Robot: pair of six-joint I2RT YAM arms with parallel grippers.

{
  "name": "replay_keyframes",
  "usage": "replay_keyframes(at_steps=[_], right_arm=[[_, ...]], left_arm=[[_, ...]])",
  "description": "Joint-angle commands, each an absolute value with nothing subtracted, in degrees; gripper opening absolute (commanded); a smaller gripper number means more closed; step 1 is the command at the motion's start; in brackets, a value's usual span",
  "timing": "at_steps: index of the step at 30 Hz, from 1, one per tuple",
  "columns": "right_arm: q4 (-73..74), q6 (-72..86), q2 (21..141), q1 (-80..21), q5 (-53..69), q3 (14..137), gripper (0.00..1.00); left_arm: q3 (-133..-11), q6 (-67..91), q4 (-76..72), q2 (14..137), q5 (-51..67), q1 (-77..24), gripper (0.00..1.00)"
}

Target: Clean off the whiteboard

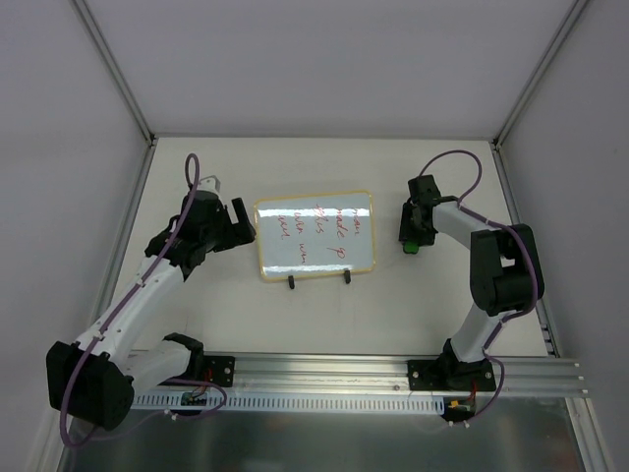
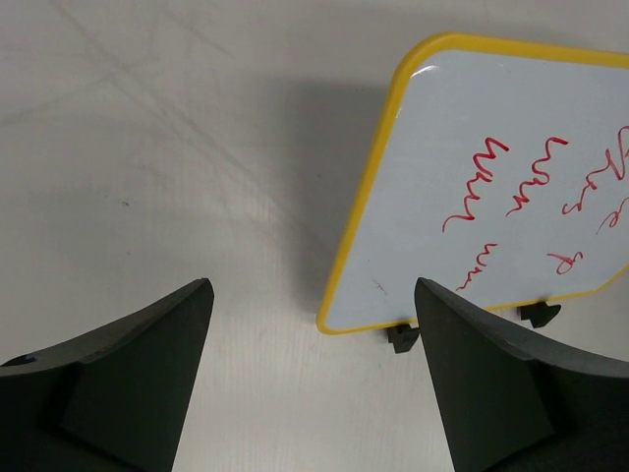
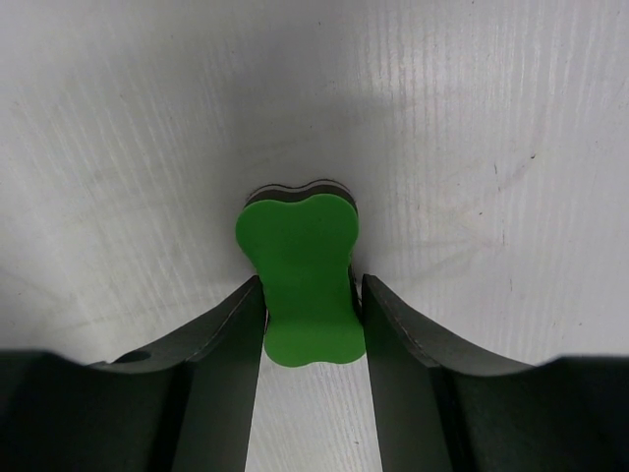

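The left gripper (image 1: 244, 218) is held spread wide just left of the whiteboard (image 1: 314, 236), which is placed mid-table (image 1: 393, 315) and is covered with red writing (image 1: 339, 228). To its right, a green eraser (image 3: 300, 246) is pinched by the right gripper (image 3: 313, 287).

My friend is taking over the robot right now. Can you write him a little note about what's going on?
Left gripper: open, empty, beside the whiteboard's left edge.
Right gripper: shut on the green eraser, to the right of the whiteboard.
Done: eraser gripped.
Left: bring it over and wipe off the red writing; none is wiped yet.
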State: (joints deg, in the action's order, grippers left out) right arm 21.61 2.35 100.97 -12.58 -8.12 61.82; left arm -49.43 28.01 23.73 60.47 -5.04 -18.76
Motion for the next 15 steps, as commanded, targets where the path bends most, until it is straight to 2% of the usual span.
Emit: replay_keyframes(at_steps=[1,4,5,8,14,15], right_arm=[[20.57,2.29,101.34,-12.57,-8.44,64.6,0.47],[20.39,2.55,101.34,-12.57,-8.53,64.69,0.46],[20.39,2.55,101.34,-12.57,-8.53,64.6,0.42],[20.39,2.29,100.64,-12.74,-9.05,64.25,0.4],[20.39,0.53,95.02,-13.88,-11.16,61.44,0.18],[20.48,0.53,92.49,-14.32,-11.42,60.83,0.18]], left_arm=[[-45.72,25.14,17.77,58.8,2.28,-16.26,0.84],[-44.22,24.35,15.48,58.97,5.01,-15.38,0.84],[-43.95,24.0,15.03,58.97,5.44,-15.29,0.84],[-42.81,23.64,13.19,58.97,6.76,-15.12,0.84],[-39.2,23.03,8.18,59.24,10.1,-13.72,0.82],[-38.76,23.11,6.26,59.41,10.63,-13.45,0.81]])
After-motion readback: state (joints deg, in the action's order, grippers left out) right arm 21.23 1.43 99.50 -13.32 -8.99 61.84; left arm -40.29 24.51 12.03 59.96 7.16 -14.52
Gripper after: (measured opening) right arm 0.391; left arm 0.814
